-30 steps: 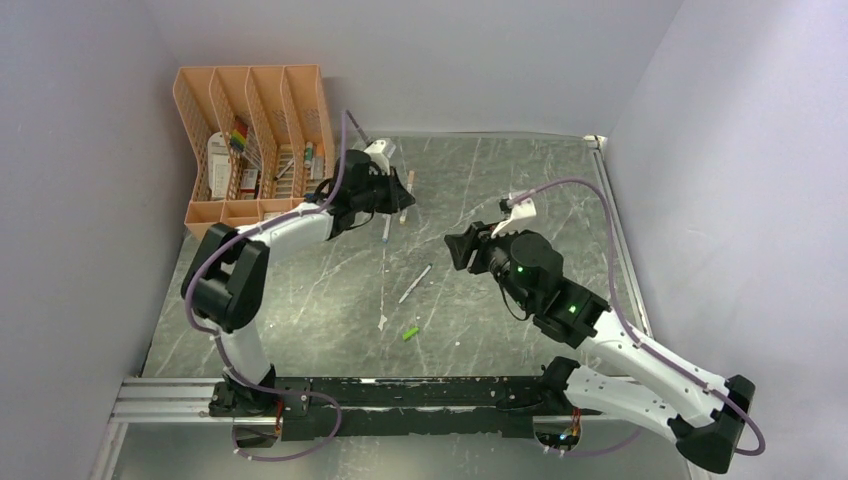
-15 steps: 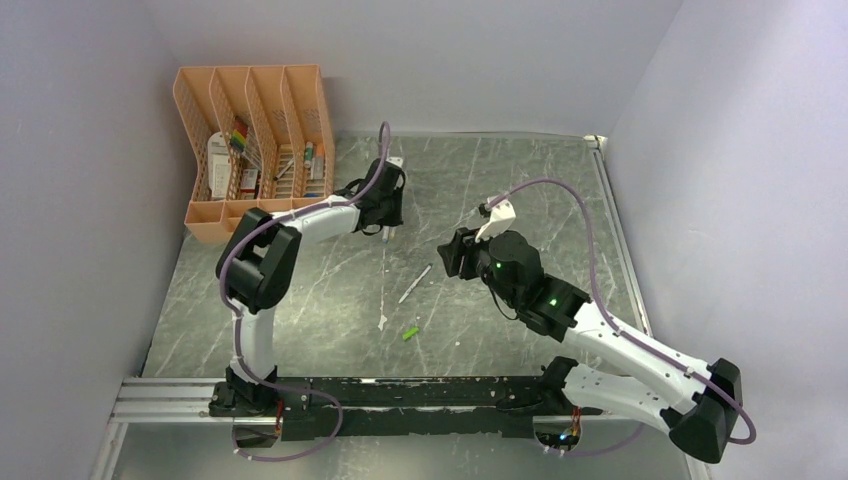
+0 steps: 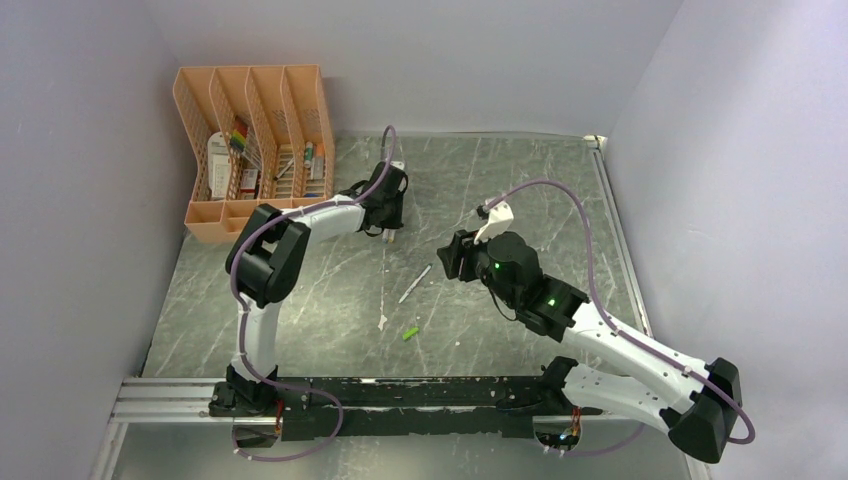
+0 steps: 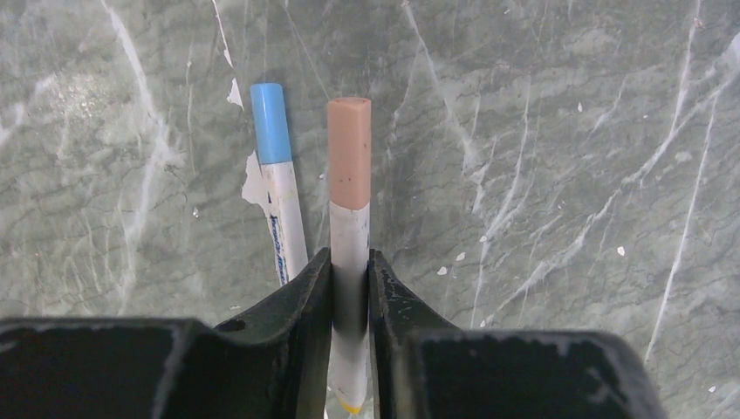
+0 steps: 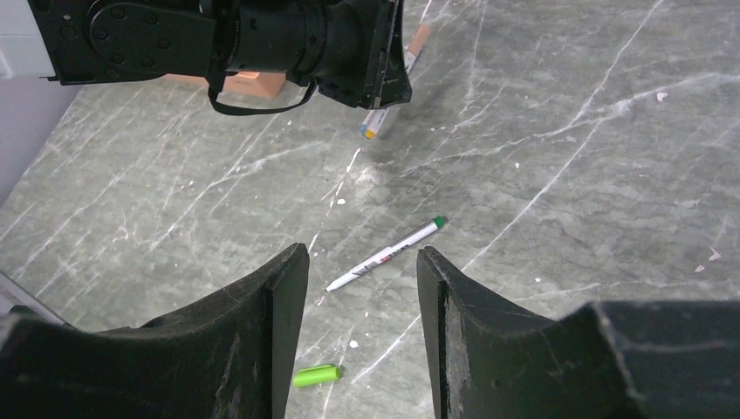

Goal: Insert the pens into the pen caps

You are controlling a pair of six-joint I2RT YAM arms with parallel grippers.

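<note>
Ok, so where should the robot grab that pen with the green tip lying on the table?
Around the middle of the white barrel of the pen, coming straight down from above and squeezing across its width. It lies flat and slanted with nothing touching it, and the green tip must stay free for the green cap.

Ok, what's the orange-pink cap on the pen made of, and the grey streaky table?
The stubby orange-pink pen cap looks like matte plastic: even colour, no shine. The grey-green table looks like veined stone, but white chipped patches hint at a printed coating.
</note>
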